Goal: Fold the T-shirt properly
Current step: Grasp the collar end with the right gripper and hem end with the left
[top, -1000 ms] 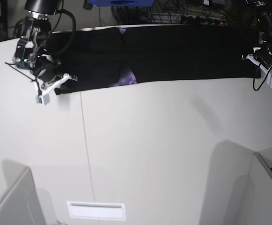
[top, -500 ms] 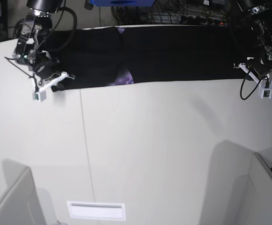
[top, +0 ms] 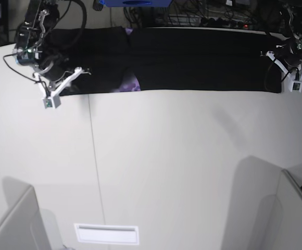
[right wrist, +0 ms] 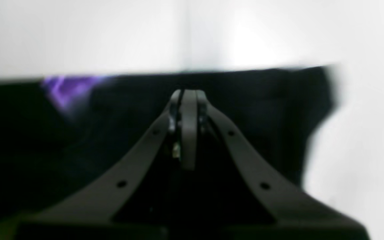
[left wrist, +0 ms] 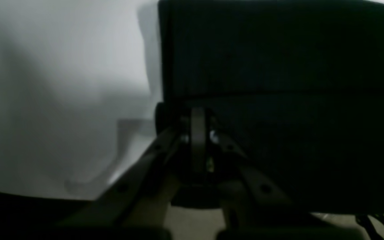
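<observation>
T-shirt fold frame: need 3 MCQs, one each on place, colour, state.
1. Where does the T-shirt lie on the table?
A. far edge
B. centre
C. near edge

2. What colour print peeks out at its front edge?
A. green
B. purple
C. red

3. How do the jaws of the left gripper and right gripper stand?
A. both open
B. one open
C. both shut

Answers: 1 A, it stretches in a band along the far side; 2 B, purple patch shows there; 3 C, wrist views show fingers pressed together.

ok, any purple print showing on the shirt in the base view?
Yes: a small purple patch peeks out at the near edge of the black T-shirt, left of its middle.
</observation>
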